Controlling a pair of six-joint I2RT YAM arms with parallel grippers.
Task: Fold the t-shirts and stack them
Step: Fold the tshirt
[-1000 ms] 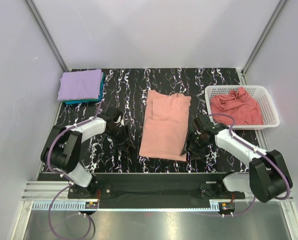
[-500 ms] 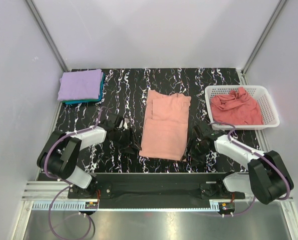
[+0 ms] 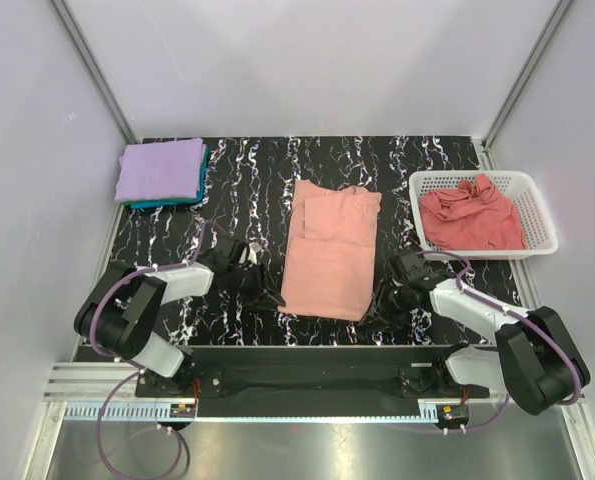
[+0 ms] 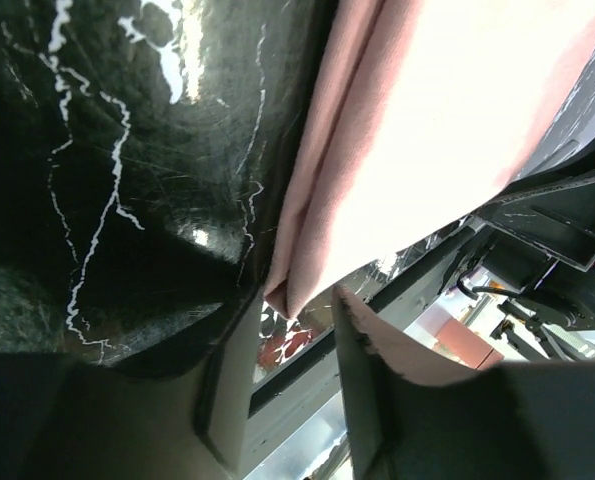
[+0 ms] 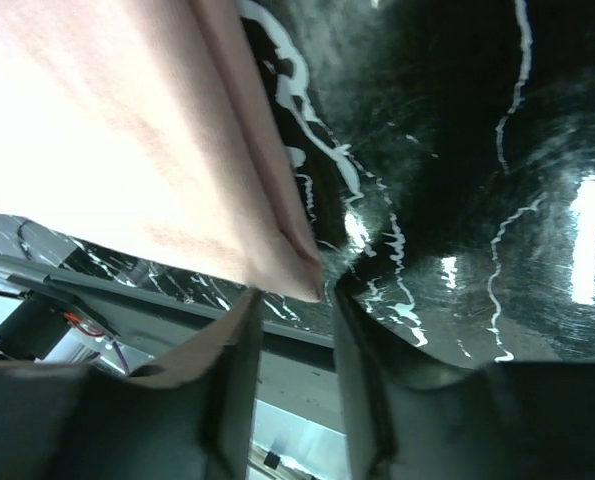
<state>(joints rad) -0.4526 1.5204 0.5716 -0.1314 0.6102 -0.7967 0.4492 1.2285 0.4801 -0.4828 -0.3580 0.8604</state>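
T-shirt (image 3: 329,250) edge near table (image 3: 227,180) front

A robotics lab test cell: plain white panel walls (image 3: 307,60), aluminium corner posts (image 3: 92,70), black marbled tabletop (image 3: 247,170), 2 robot arms (image 3: 180,281) bolted to a base rail (image 3: 307,375).

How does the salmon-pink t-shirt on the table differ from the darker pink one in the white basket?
The salmon-pink t-shirt lies flat, folded into a long rectangle; the darker pink t-shirt is crumpled in a heap. The salmon-pink one rests on the black table, the darker one inside the white basket. The first is paler, the second a deeper rose. Both are pinkish cloth.
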